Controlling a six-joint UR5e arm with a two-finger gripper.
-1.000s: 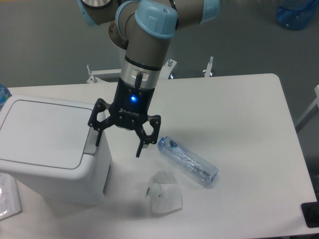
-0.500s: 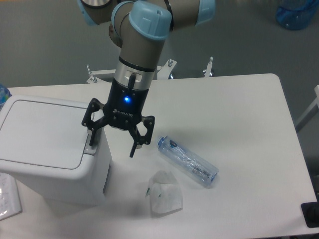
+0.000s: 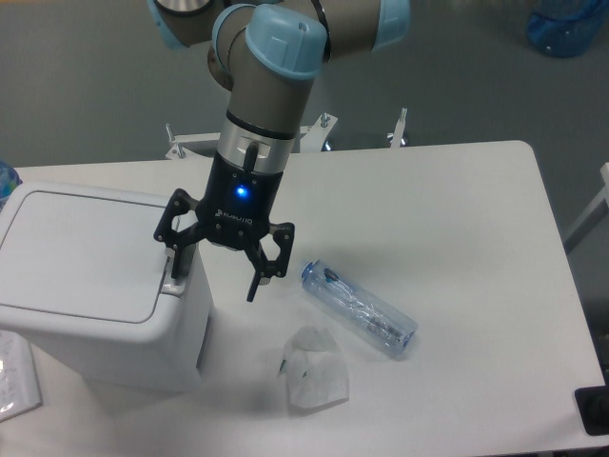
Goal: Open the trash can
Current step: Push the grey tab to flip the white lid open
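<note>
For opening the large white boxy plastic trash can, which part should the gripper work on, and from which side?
Probably the grey push-button tab on the lid's right edge, approached from above. The flat lid of the large white boxy plastic trash can lies closed and flush, showing no lip to pinch. The open gripper hangs there, one of its fingers over the tab.

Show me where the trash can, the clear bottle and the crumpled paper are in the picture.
trash can (image 3: pixel 81 252): fixed camera view, middle of its flat closed lid.
clear bottle (image 3: pixel 359 308): fixed camera view, middle of its body, lying on its side.
crumpled paper (image 3: pixel 314 371): fixed camera view, centre of the wad.
</note>
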